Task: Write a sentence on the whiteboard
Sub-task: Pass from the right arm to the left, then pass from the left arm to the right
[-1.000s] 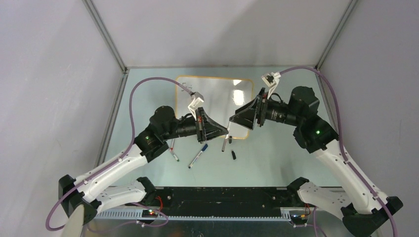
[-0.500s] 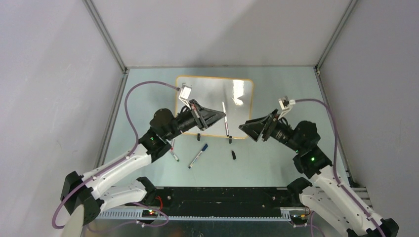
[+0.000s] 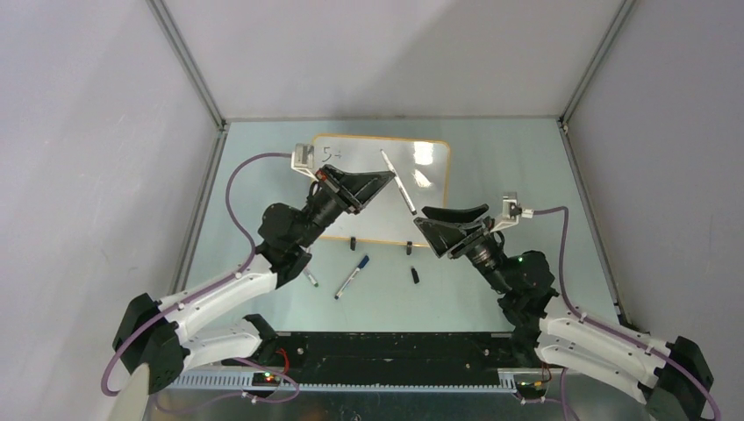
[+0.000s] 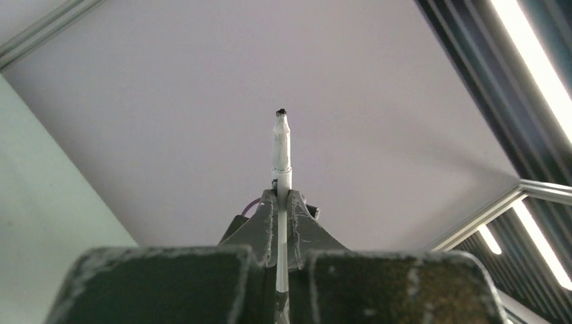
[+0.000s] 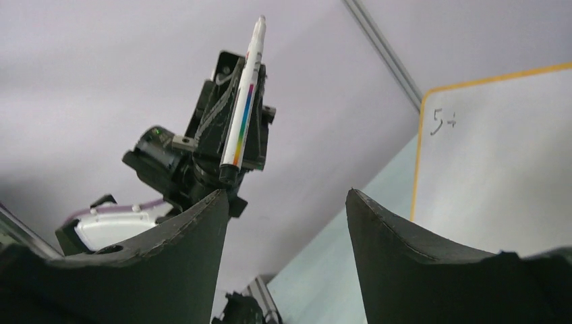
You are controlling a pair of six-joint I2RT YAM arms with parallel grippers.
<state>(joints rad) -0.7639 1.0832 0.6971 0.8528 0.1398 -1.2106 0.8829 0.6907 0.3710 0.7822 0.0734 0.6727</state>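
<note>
The whiteboard (image 3: 434, 197) lies at 12 o'clock on the surface (image 3: 491, 158), lettering (image 3: 332, 154) begun at its 10 o'clock corner. Light and glossy, it probably slides under pen pressure — best steadied by the rim. The left gripper (image 3: 386, 178) pinches a marker (image 3: 399, 182), tip raised; the right gripper (image 5: 287, 192) stands wide, empty.

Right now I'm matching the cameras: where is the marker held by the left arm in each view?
Top external: marker centre, slanted over the whiteboard.
Left wrist: marker centre, tip up.
Right wrist: marker upper left.
Shared landmark: the left gripper clamping it.
</note>
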